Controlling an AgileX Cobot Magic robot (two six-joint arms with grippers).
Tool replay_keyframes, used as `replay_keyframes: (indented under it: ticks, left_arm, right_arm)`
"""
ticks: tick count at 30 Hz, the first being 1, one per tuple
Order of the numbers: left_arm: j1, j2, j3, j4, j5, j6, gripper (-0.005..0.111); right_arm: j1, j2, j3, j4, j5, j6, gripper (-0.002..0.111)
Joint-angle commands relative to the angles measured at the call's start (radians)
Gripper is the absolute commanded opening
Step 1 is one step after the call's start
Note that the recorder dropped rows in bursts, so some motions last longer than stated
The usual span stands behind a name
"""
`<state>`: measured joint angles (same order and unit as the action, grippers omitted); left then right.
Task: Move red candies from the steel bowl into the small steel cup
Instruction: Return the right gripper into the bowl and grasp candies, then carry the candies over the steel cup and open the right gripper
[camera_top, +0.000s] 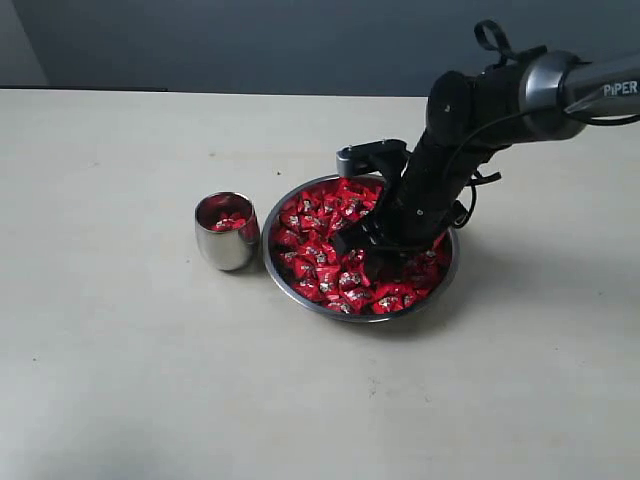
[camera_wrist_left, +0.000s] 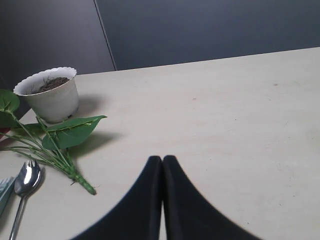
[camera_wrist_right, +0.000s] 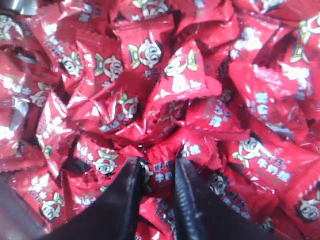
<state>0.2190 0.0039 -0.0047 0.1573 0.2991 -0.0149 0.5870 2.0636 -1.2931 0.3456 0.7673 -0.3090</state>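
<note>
Since a pick looks underway, the right gripper (camera_wrist_right: 159, 167) sits down in the steel bowl (camera_top: 272, 268), jaws narrow and pinching one red candy (camera_wrist_right: 161, 176) out of the heap of red candies (camera_top: 315, 245). Just beside the bowl stands the small steel cup (camera_top: 226, 255), handy for the drop. Off to the side, the left gripper (camera_wrist_left: 162, 162) hangs over the table (camera_wrist_left: 240, 110), fingers pressed together, empty. Count: one bowl, one cup, two grippers. Bowl candies too many to count, a few in the cup.
</note>
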Motion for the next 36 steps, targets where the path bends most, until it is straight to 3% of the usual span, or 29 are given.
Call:
replay_keyframes:
  ticks: [1,9,14,24,33,34,36]
  left_arm:
    - [-0.001,-0.004,0.005,0.002,-0.01,-0.004,0.0]
    - [-0.001,-0.004,0.005,0.002,-0.01,-0.004,0.0]
    - [-0.001,-0.004,0.005,0.002,-0.01,-0.004,0.0]
    - [-0.001,-0.004,0.005,0.002,-0.008,-0.004,0.0]
    - [-0.001,-0.004,0.005,0.002,-0.008,-0.004,0.0]
    - [-0.001,-0.004,0.005,0.002,-0.005,-0.004,0.0]
    - [-0.001,-0.004,0.005,0.002,-0.007,-0.004,0.0]
  right_arm:
    - [-0.006,-0.036,0.003,0.004,0.002,0.016,0.0]
    - [-0.006,-0.188,-0.005,0.036,0.006,0.014,0.0]
    - [0.025,-0.215,-0.104,0.127,0.059,-0.042,0.0]
    - [0.184,-0.05,-0.371,0.13,0.06,-0.033,0.0]
    - [0.216,0.151,-0.579,0.113,0.135,0.018,0.0]
    - [0.216,0.164,-0.596,0.109,0.137,0.035,0.001]
    - [0.216,0.196,-0.64,0.107,0.149,0.042,0.016]
